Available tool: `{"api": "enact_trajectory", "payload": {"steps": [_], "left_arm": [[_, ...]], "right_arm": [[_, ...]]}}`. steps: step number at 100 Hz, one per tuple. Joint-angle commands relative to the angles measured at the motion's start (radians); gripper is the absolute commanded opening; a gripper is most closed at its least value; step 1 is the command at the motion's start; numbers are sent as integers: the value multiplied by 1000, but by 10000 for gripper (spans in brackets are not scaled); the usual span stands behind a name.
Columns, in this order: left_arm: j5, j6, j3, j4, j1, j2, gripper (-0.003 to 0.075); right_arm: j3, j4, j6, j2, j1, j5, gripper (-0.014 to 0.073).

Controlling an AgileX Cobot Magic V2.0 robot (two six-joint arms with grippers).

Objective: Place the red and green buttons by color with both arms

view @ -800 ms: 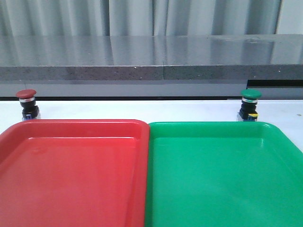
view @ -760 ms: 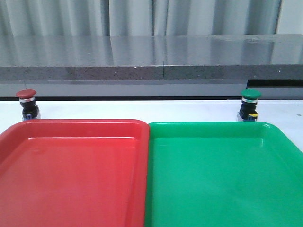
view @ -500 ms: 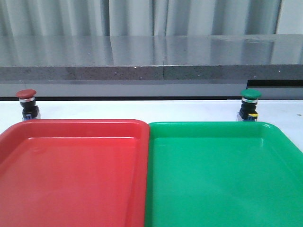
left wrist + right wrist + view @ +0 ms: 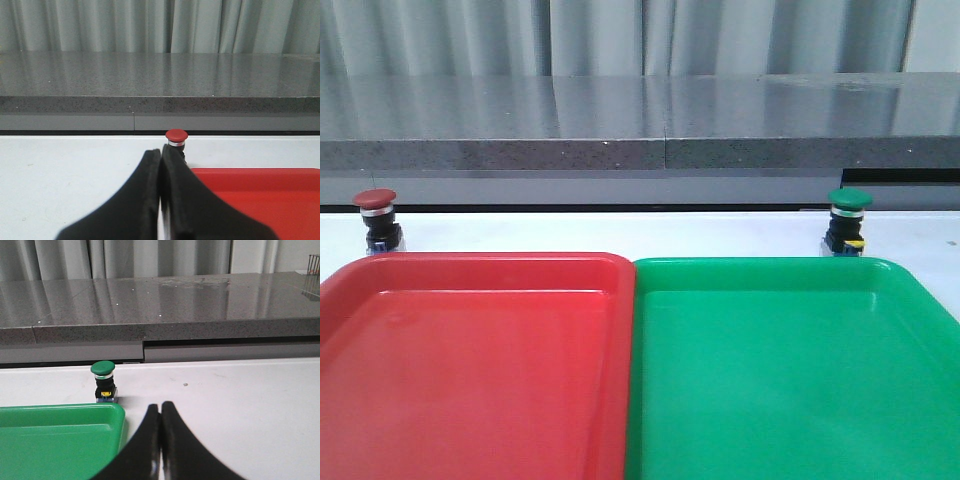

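The red button [image 4: 376, 216] stands upright on the white table behind the far left corner of the red tray [image 4: 470, 350]. The green button [image 4: 847, 220] stands upright behind the far right part of the green tray [image 4: 790, 360]. Neither gripper shows in the front view. In the left wrist view my left gripper [image 4: 161, 151] is shut and empty, with the red button [image 4: 176, 138] just beyond its tips. In the right wrist view my right gripper [image 4: 160, 406] is shut and empty, with the green button [image 4: 103, 382] ahead and off to one side, at the green tray's corner [image 4: 112, 412].
The two trays lie side by side, touching, and fill the near part of the table. A grey stone ledge [image 4: 640, 125] runs along the back, with curtains behind it. White table [image 4: 240, 410] shows beside the green tray.
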Motion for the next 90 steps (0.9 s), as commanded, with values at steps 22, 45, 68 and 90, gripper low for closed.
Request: {"api": "enact_trajectory", "payload": {"steps": [22, 45, 68, 90], "left_arm": [[-20, -2, -146, -7, -8, 23, -21], [108, -2, -337, -7, -8, 199, -20], [172, -2, -488, -7, -8, 430, -19], [228, -2, -604, -7, -8, 657, 235]], "right_arm": [[-19, -8, -6, -23, 1, -77, -45], [-19, -8, -6, -23, 1, -77, -45], [-19, -8, -6, -23, 1, -77, -45], [-19, -8, -6, -23, 1, -77, -45]]}}
